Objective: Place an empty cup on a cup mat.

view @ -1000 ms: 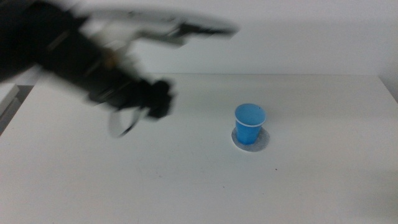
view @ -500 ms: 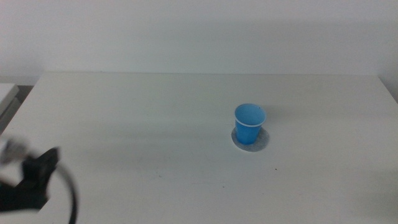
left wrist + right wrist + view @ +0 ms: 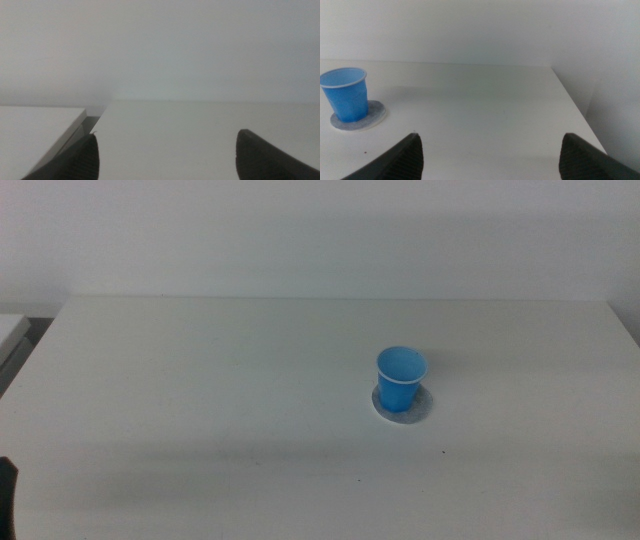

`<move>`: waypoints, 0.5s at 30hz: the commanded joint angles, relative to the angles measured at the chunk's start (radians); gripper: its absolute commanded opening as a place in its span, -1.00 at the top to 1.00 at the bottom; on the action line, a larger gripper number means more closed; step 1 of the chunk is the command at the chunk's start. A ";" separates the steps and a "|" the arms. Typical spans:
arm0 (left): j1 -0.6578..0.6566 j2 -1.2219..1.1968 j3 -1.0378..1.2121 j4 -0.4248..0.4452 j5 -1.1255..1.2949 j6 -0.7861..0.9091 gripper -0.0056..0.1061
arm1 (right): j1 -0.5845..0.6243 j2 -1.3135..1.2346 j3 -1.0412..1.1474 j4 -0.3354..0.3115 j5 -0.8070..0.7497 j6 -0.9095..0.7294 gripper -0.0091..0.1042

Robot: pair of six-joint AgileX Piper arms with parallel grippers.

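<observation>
Both grippers wait open and empty; your blue cup (image 3: 401,378) stands upright on the cup mat (image 3: 403,404). It looks light and crushable, so grip mid-wall gently.

You have one blue cup (image 3: 401,379), one speckled grey cup mat (image 3: 403,402), one white table (image 3: 220,390), and two grippers, left gripper (image 3: 167,155) and right gripper (image 3: 492,155).

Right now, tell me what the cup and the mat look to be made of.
The cup: probably thin plastic, going by its even bright blue, smooth matte wall and thin pale rim; coated paper cannot be ruled out. The mat: a flat, dull, speckled grey disc with a pale edge, which suggests felt or a stone-like composite; the pictures leave that open. The cup stands upright on it.
</observation>
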State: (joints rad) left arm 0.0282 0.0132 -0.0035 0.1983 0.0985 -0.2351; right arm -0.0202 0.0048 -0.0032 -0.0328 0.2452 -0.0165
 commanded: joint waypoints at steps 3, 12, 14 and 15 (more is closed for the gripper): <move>0.003 -0.013 0.003 -0.042 -0.005 -0.009 -0.78 | 0.002 -0.005 0.003 -0.005 -0.006 -0.004 -0.80; -0.016 -0.013 0.003 -0.321 -0.007 0.350 -0.78 | 0.002 -0.005 0.003 -0.005 -0.006 -0.004 -0.80; -0.029 -0.013 0.003 -0.321 0.005 0.340 -0.78 | 0.002 -0.005 0.003 -0.005 -0.006 -0.004 -0.80; -0.038 -0.013 0.003 -0.321 0.005 0.331 -0.78 | 0.002 -0.005 0.003 -0.005 -0.006 -0.004 -0.80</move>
State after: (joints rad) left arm 0.0051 0.0046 0.0004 -0.0923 0.0979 0.0798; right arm -0.0202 0.0048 -0.0032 -0.0328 0.2452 -0.0165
